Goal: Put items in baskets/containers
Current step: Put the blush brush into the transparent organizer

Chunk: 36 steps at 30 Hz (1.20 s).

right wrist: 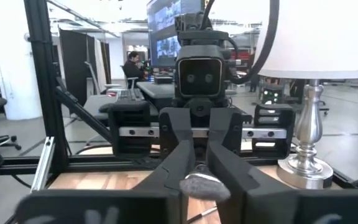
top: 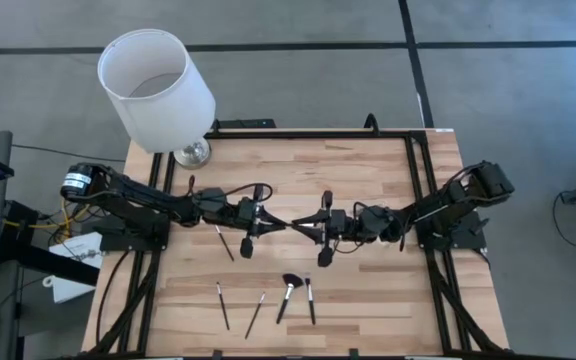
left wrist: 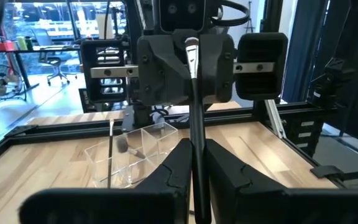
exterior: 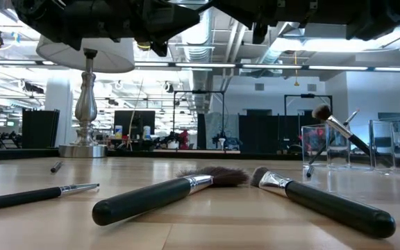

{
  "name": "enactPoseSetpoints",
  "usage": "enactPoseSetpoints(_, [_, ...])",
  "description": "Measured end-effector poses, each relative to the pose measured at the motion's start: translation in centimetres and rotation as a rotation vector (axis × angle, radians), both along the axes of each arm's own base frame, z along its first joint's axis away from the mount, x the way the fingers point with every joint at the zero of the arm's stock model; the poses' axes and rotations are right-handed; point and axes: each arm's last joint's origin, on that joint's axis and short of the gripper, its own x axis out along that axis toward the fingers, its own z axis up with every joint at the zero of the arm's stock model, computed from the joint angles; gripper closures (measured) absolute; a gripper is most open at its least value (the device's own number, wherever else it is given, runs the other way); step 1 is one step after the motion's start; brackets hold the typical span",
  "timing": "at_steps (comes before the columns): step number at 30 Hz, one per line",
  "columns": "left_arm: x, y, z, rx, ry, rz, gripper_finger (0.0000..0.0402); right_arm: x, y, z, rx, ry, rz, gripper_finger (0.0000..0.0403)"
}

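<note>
Over the middle of the table my two grippers meet tip to tip, both level. My left gripper [top: 273, 226] is shut on a slim black-handled makeup brush [left wrist: 194, 106] that points at my right gripper [top: 306, 226]. The brush's grey head [right wrist: 204, 185] lies between the right fingers. Toward the table's right stands the clear container [left wrist: 129, 155], with brushes [exterior: 335, 128] leaning on its wall. Several more brushes lie flat on the wood, among them a fluffy one [top: 288, 296] and thin ones [top: 222, 305], [top: 225, 243]. My left gripper pinches the brush's black handle [left wrist: 196, 158] between its two fingers, coming level from the table's left, fingers lying along the brush. The brush is lifted clear and about level. My right gripper comes level from the table's right, its fingers closed along the brush's head end [right wrist: 199, 177]. The grey head reaches far back between them.
A big white lampshade [top: 156, 85] on a silver stand [exterior: 85, 90] stands at the table's far left corner. A black frame [top: 413, 180] borders the table. The loose brushes lie toward the near edge, in front of both arms.
</note>
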Motion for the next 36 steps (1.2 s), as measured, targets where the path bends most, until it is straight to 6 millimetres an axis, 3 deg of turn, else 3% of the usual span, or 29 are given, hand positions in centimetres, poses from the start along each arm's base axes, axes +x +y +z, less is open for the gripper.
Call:
enactPoseSetpoints(5, [0.0,0.0,0.0,-0.004,0.001,0.004,0.0368,0.0,-0.2,0.0,0.0,-0.005,-0.009,0.0389])
enactPoseSetpoints(15, [0.0,0.0,0.0,-0.006,0.001,0.004,0.0341,0.0,-0.3,0.1,0.1,-0.01,-0.039,0.0383])
enactPoseSetpoints(20, [0.0,0.0,0.0,-0.03,0.009,0.008,0.0314,-0.8,0.1,1.1,0.106,0.002,-0.059,0.0389])
enactPoseSetpoints(25, [0.0,0.1,-0.4,-0.028,0.042,0.04,0.0284,-2.9,1.2,2.5,0.145,0.206,-0.155,0.0385])
enactPoseSetpoints(33, [0.0,0.2,-0.6,-0.024,0.066,0.084,0.0253,-8.2,2.8,8.2,0.251,0.553,-0.221,0.0387])
enactPoseSetpoints(36, [0.0,0.2,-0.6,-0.024,0.066,0.084,0.0252,-10.5,2.6,9.1,0.302,0.717,-0.294,0.0384])
